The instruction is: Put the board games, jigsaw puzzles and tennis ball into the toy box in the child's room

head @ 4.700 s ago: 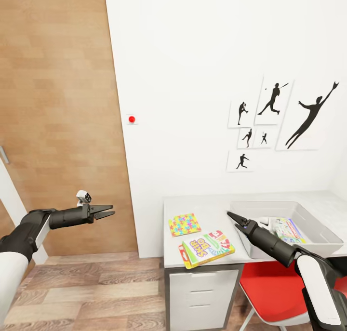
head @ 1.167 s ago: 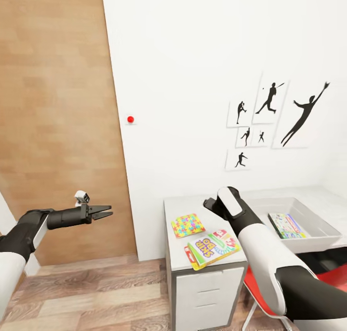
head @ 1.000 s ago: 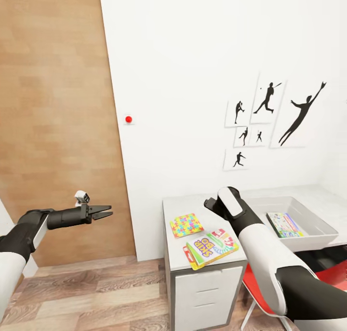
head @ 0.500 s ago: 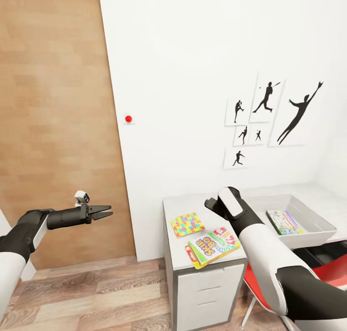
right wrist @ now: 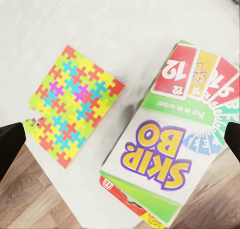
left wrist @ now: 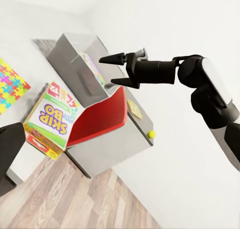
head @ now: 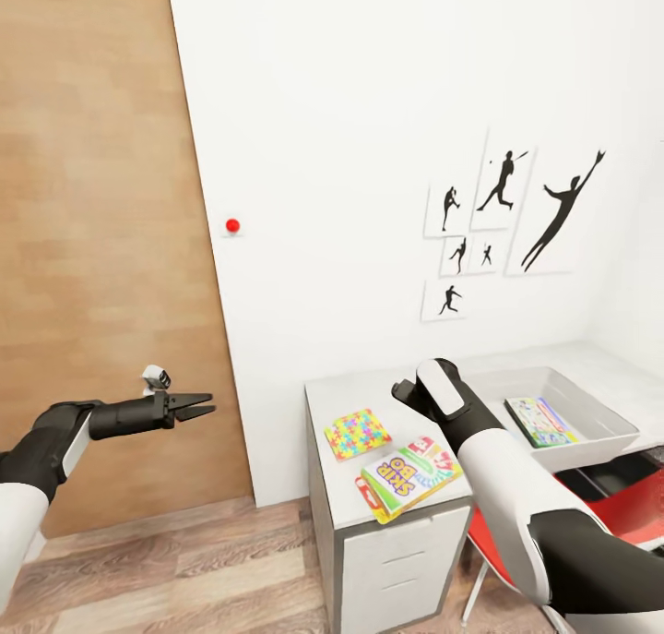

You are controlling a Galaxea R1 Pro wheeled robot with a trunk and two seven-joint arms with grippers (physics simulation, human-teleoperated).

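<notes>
On the table (head: 332, 399), a colourful jigsaw puzzle (head: 358, 433) lies beside a yellow-green Skip-Bo board game (head: 410, 472) near the front edge. A red-edged flat box peeks out under the game. The light-grey toy box (head: 604, 417) further right holds a pale multicoloured board game (head: 539, 422). My right gripper (left wrist: 109, 70) hangs open above the table, looking down on the jigsaw puzzle (right wrist: 72, 106) and the Skip-Bo game (right wrist: 165, 154). Off to the left of the table, my left gripper (head: 198, 404) is open in mid-air and holds nothing. A small yellow ball (left wrist: 151, 134) sits far along the table.
A red chair (head: 627, 514) is tucked under the table on the right. White drawers (head: 397, 560) fill the table's left end. A wooden door (head: 92, 200) stands left, then a white wall with a red button (head: 232, 225) and silhouette pictures (head: 498, 219).
Since 4.7 s ago my right arm has pulled back from the toy box and risen over the Skip-Bo game. Over the last second only the camera has shifted; both arms keep their pose.
</notes>
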